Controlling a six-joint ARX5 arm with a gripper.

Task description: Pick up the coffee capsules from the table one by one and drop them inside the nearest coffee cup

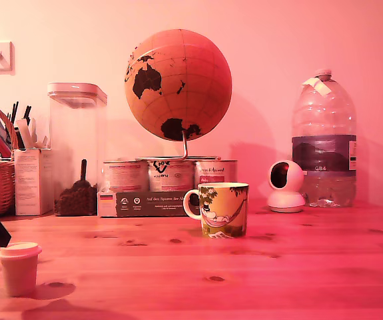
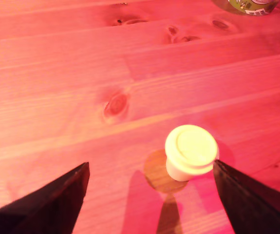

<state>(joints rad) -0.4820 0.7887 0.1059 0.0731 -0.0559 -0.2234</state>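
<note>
**Mia:** What is the robot doing right now?

**Tom:** I think it is getting ready to grab the little capsule (image 2: 191,151). The gripper (image 2: 151,194) hangs over it with its two dark fingers (image 2: 57,202) spread wide apart. They hold nothing.

**Mia:** Where is the capsule?

**Tom:** It stands on the table (image 1: 298,273), at the exterior view's left, near the front edge. In the wrist view it sits much nearer one finger than the other, so it is not in the middle of the gap.

**Mia:** And the cup?

**Tom:** The cup (image 1: 219,209) is well apart from the capsule, further back on the table, toward the middle. I cannot see anything in it from here.

**Mia:** So what comes next?

**Tom:** My guess is the gripper needs to slide sideways a bit so the capsule is in the middle, then go down and squeeze gently.

**Mia:** Why gently?

**Tom:** The capsule looks like thin, smooth plastic. It is pale, round, narrower at the bottom, with a wide flat rim on top. It may tip or pop out.

**Mia:** What about the rest?

**Tom:** The table is wood planks with lines and dark knots. The cup looks shiny and hard, yellow-green, with a hammock drawing and a pale handle.
</note>
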